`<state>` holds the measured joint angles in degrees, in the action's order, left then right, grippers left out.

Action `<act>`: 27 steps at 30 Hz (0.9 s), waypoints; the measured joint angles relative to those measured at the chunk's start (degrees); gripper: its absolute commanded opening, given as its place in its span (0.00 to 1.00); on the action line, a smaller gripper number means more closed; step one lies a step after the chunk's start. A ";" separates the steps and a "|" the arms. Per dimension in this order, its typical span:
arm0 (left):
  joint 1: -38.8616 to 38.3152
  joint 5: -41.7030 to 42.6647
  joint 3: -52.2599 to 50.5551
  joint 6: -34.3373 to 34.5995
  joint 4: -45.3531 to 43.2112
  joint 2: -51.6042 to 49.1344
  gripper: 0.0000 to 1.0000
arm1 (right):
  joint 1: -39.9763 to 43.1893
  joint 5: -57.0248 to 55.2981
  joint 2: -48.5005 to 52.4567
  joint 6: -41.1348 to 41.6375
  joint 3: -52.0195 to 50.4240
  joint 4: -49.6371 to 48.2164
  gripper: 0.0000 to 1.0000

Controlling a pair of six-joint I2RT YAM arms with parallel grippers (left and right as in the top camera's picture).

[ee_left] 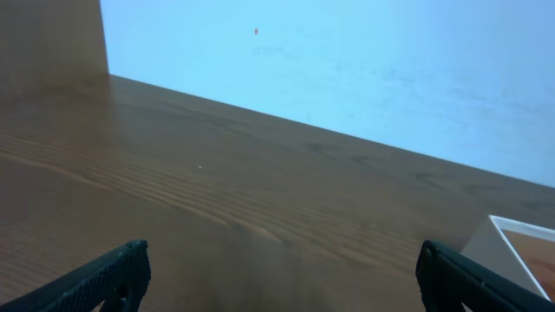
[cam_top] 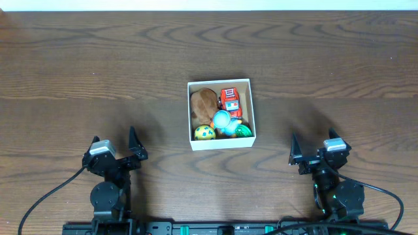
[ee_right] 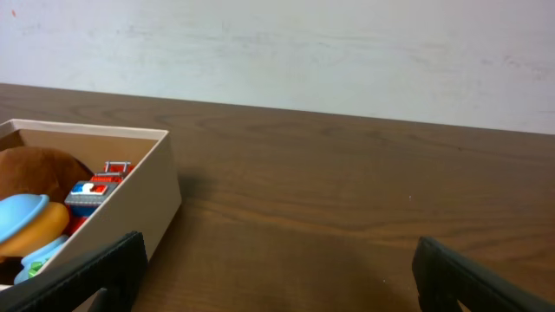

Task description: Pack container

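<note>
The container (cam_top: 220, 144), a small white-walled square box, sits at the middle of the table. Inside lie a brown plush toy (cam_top: 204, 101), a red toy truck (cam_top: 230, 101), a light blue and orange toy (cam_top: 223, 121), a yellow spotted ball (cam_top: 204, 132) and a green toy (cam_top: 243, 130). My left gripper (cam_top: 116, 145) is open and empty near the front left. My right gripper (cam_top: 312, 149) is open and empty near the front right. The right wrist view shows the container (ee_right: 160, 204) with the plush (ee_right: 39, 169) and truck (ee_right: 97, 189). The left wrist view shows its corner (ee_left: 503, 251).
The wooden table (cam_top: 98, 65) stretches around the container. A pale wall (ee_right: 303, 52) rises behind the table's far edge. Cables (cam_top: 39, 199) run from both arm bases along the front edge.
</note>
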<state>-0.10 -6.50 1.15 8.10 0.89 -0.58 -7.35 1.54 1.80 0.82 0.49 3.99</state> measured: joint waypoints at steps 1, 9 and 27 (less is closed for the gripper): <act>0.00 0.33 0.09 0.00 0.20 0.00 0.98 | 0.00 0.00 0.00 0.00 0.00 0.00 0.99; 0.02 2.95 0.28 0.00 0.76 0.00 0.98 | 0.00 0.00 0.00 0.02 0.00 0.00 0.99; 0.02 3.37 0.28 -0.46 0.81 0.00 0.98 | 0.00 0.00 0.00 0.00 0.00 0.00 0.99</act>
<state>-0.08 -3.14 1.43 7.64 1.69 -0.58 -7.35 1.54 1.80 0.82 0.49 3.99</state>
